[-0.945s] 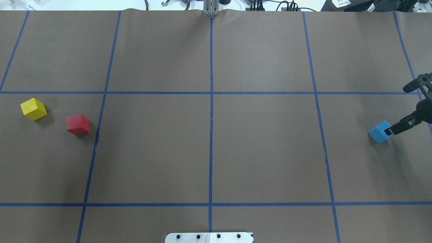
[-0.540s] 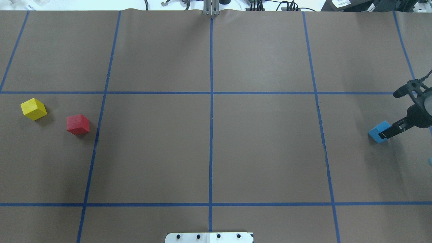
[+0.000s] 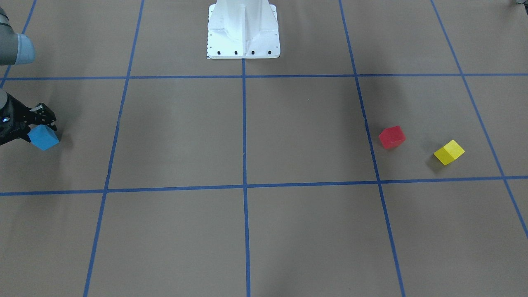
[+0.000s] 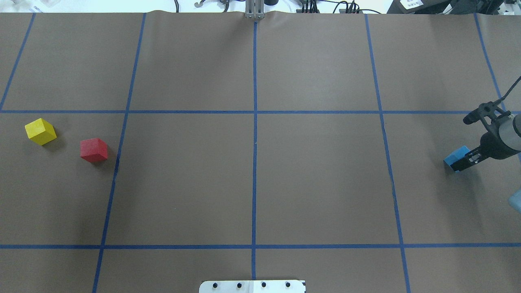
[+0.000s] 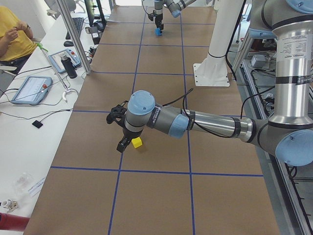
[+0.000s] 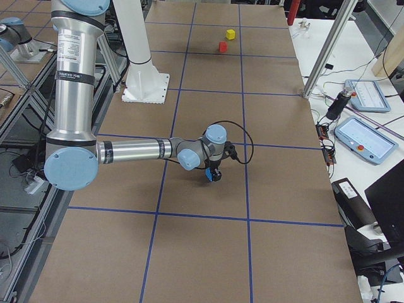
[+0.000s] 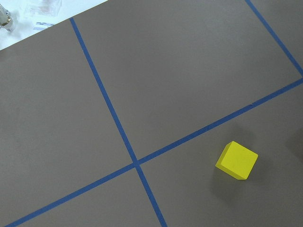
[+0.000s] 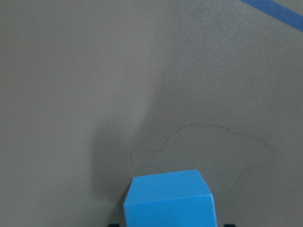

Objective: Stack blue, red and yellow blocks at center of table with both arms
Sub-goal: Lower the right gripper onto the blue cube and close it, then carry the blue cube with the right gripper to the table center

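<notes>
The blue block (image 4: pixel 453 156) lies on the table at the far right. My right gripper (image 4: pixel 458 162) is down at it and open, with a jaw on either side and a small gap to each face. In the right wrist view the block (image 8: pixel 169 201) fills the bottom centre. The red block (image 4: pixel 94 150) and the yellow block (image 4: pixel 40 131) lie apart at the far left. My left gripper (image 5: pixel 122 143) shows only in the exterior left view, hovering beside the yellow block (image 5: pixel 138 142); it is open. The left wrist view shows the yellow block (image 7: pixel 236 161) below it.
Blue tape lines (image 4: pixel 255 142) divide the brown table into squares; they cross at the centre. The robot's white base (image 3: pixel 243 31) stands at the near edge. Operators' tablets and cables (image 5: pixel 32 89) lie on the white bench beyond the far edge.
My right arm has moved left, and its gripper has come further over the blue block. None of the three blocks has moved.
</notes>
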`<state>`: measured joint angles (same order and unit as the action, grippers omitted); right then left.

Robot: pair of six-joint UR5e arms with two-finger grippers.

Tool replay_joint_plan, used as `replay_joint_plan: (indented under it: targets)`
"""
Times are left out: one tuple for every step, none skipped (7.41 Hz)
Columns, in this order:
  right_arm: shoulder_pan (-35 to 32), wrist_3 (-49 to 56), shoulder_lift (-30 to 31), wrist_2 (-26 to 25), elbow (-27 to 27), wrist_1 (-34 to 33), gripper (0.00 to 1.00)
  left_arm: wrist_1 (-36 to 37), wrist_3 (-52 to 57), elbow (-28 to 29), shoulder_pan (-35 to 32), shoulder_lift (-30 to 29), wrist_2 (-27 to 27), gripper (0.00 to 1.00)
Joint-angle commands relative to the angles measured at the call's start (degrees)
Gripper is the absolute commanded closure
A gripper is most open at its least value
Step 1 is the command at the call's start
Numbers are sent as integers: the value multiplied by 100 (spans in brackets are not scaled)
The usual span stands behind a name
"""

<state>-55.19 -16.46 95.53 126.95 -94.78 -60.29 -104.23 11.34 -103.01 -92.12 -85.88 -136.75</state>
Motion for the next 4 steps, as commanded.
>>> replay_joint_plan:
  targets:
    - [0,-15,-252,22,-67,-9,100,8,9,0,-8,1,0,0]
    - [0,-50,-646,31,11,-87,100,8,9,0,-8,1,0,0]
    - [8,-590,-1102,32,81,-227,100,8,9,0,1,1,0,0]
    - [95,-1352,-1672,23,99,-568,100,8,9,0,1,1,0,0]
